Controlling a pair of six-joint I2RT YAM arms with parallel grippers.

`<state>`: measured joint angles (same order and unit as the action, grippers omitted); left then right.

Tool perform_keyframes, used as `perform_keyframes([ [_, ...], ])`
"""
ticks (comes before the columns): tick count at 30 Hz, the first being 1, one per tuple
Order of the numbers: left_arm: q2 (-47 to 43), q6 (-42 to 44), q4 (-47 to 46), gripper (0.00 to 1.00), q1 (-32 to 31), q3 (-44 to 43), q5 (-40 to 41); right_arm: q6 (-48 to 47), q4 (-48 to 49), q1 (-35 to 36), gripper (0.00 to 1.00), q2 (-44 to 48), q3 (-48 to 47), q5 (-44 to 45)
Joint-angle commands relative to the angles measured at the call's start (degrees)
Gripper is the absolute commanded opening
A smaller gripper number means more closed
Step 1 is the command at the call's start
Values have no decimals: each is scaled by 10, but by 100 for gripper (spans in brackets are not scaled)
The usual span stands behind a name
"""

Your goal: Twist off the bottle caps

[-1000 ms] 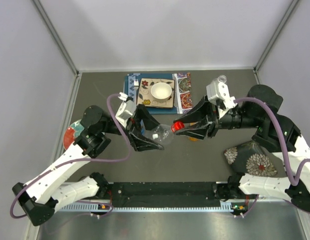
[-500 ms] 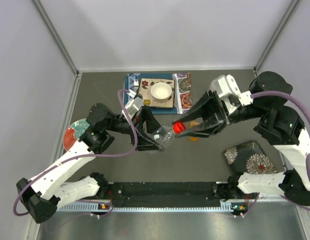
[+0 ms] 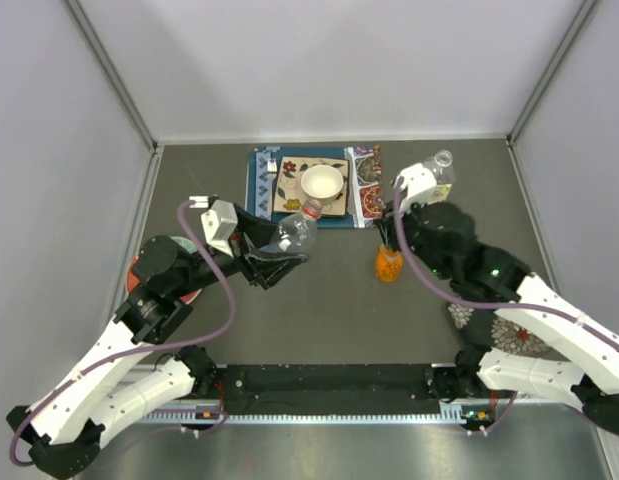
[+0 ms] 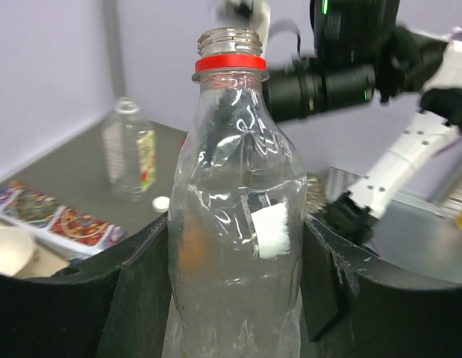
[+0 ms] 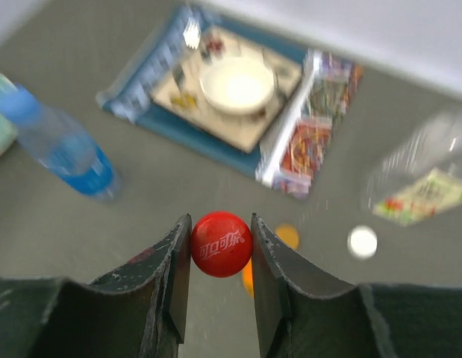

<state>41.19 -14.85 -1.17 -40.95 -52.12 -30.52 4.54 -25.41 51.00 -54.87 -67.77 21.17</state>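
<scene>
My left gripper [image 4: 234, 276] is shut on the body of a clear plastic bottle [image 4: 234, 216], held upright. Its threaded neck is open, with only a red ring [image 4: 227, 63] below the mouth. In the top view that bottle [image 3: 289, 236] hangs near the mats' front edge. My right gripper [image 5: 221, 246] is shut on the red bottle cap [image 5: 221, 244], held in the air above the table. Below it lie an orange cap [image 5: 287, 236] and a white cap [image 5: 363, 242]. A blue bottle [image 5: 70, 149] with its blue cap [image 5: 18, 104] on stands at the left.
A white bowl [image 3: 322, 182] sits on patterned mats [image 3: 364, 190] at the back. A capless clear bottle [image 3: 439, 166] stands back right. An orange bottle [image 3: 388, 265] stands under the right arm. A floral pad [image 3: 499, 320] lies right, a red and teal plate [image 3: 144, 268] left.
The two grippers have drawn apart. The red cap has come off the clear bottle and went with the right gripper. The left gripper carried the bottle back and left, tilting it upright.
</scene>
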Motion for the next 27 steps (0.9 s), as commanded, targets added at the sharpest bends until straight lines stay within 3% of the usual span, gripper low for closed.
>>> perform_keyframes([
  [1, -37, 47, 24, 17, 2, 18, 128, 92, 61, -6, 0, 6, 98, 65],
  [6, -67, 50, 37, 18, 2, 26, 147, 139, 130, -6, 0, -71, 177, 27],
  [11, -101, 56, 56, 18, 2, 37, 165, 167, 181, -6, 0, -151, 196, 9],
  [27, -139, 64, 78, 18, 2, 59, 192, 196, 226, -6, 0, -382, 126, -32],
])
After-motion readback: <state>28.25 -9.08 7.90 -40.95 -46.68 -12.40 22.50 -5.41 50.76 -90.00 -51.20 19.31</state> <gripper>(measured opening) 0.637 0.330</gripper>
